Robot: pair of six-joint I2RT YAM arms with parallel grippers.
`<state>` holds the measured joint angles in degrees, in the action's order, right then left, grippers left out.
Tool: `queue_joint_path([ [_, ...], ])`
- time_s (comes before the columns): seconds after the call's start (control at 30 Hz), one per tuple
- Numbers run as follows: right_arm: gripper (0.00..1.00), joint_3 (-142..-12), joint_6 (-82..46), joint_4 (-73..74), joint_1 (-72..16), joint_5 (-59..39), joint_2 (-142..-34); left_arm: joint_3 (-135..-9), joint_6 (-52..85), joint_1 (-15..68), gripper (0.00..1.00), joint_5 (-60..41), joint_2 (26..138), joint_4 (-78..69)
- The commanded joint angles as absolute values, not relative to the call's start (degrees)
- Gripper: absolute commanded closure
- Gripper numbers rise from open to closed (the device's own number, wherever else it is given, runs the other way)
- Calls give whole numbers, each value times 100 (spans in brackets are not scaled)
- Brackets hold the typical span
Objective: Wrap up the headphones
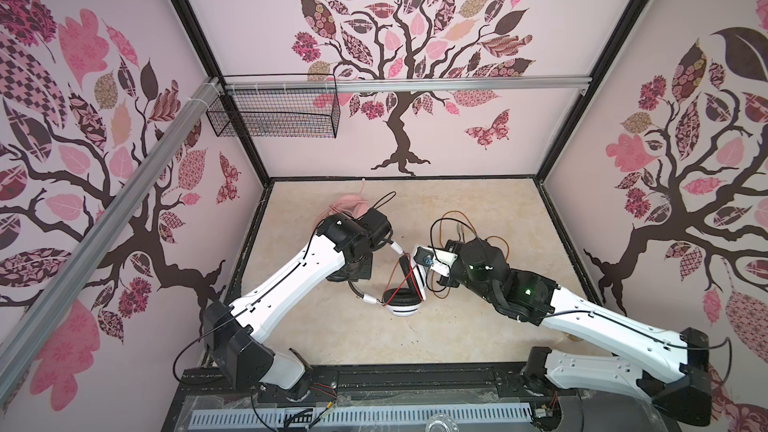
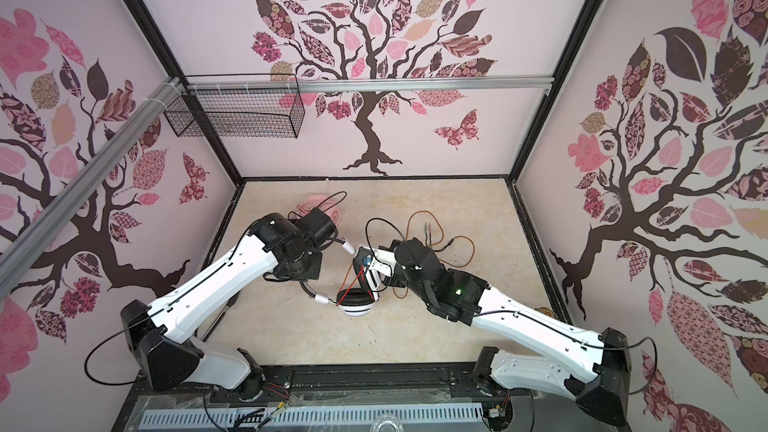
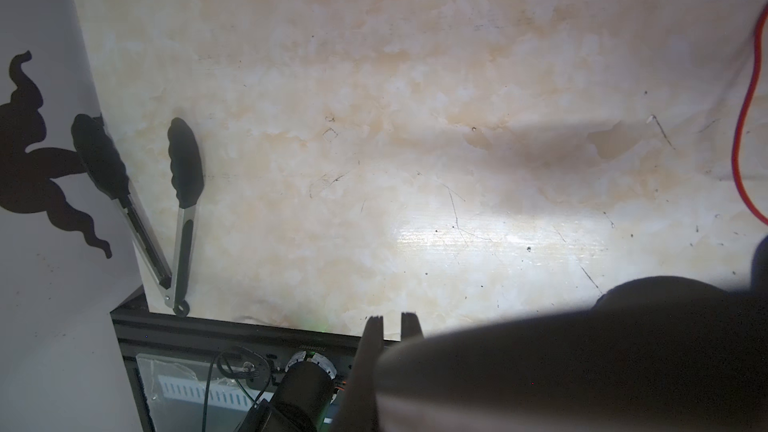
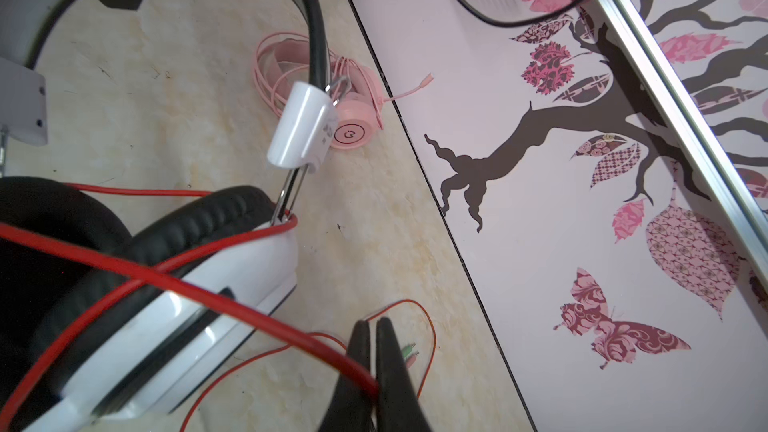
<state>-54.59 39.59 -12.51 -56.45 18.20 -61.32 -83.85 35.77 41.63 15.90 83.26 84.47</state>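
Orange-red cable [image 4: 143,274] is pinched in the closed right gripper [image 4: 372,326], just beside the white-and-black headset [image 1: 402,308], which is held up off the table. Hold the strand taut and lay each turn snug across the earcups without tipping the set. Both arms reach inward toward it. The left gripper [image 1: 349,273], closed, grips its headband. The pink headset [image 4: 351,126] lies well beyond.
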Motion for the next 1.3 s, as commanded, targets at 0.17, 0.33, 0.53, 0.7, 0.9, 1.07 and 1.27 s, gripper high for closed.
queue_joint_path([
  [0.17, 100, -5212, 3459, -743, -5296, 938, -6032, -8009, 3381, 4316, 100, 1172, 7610, 7977],
  [0.33, 100, -4966, 3061, -523, -4864, 246, -5961, -8011, 3202, 4315, 100, 654, 7414, 7830],
  [0.53, 93, -4732, 2698, -248, -4565, -333, -5894, -8017, 2960, 4317, 100, -161, 7144, 7483],
  [0.7, 91, -4543, 2413, 5, -4340, -669, -5837, -8099, 2887, 4317, 100, -316, 7031, 7472],
  [0.9, 80, -4278, 2019, 356, -4110, -1095, -5803, -8165, 2812, 4315, 100, -610, 6955, 7431],
  [1.07, 74, -4079, 1740, 589, -3954, -1352, -5807, -8356, 2835, 4310, 100, -467, 6974, 7539],
  [1.27, 67, -3619, 962, 1194, -3789, -1921, -5912, -8905, 3087, 4127, 100, -235, 7141, 7730],
])
